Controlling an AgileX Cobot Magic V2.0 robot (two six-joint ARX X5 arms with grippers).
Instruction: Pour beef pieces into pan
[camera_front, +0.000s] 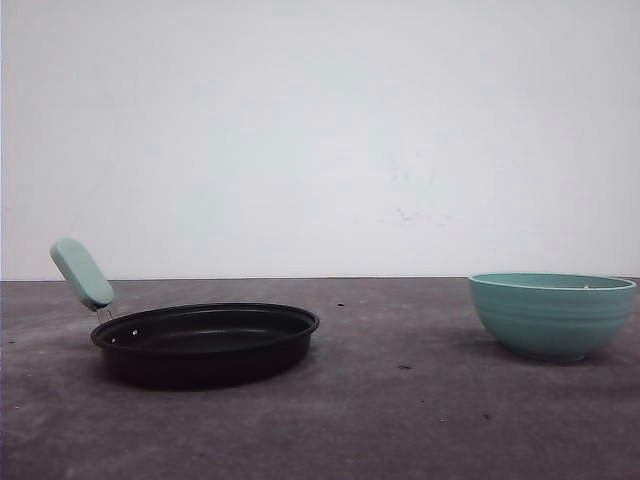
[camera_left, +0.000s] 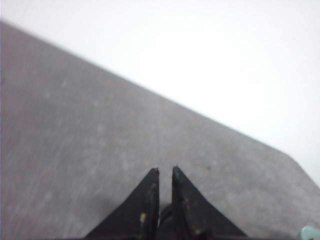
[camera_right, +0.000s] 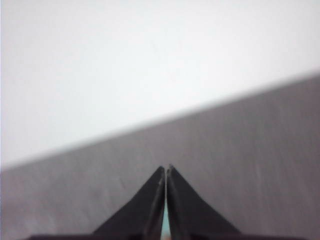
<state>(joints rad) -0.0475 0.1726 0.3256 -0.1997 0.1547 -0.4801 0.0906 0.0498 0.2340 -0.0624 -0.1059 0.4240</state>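
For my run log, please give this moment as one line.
pan: empty, left | bowl: right | left end effector: shut | right end effector: shut | pour: not started

No text, label, brand, number or sign can be read in any of the pictures. The pan (camera_front: 205, 340) has no marking on its black wall or on its mint-green handle, and the teal bowl (camera_front: 552, 315) has only plain ribs on its side. The grey table (camera_front: 400, 420) carries small dark specks, not letters. The white wall behind is bare.
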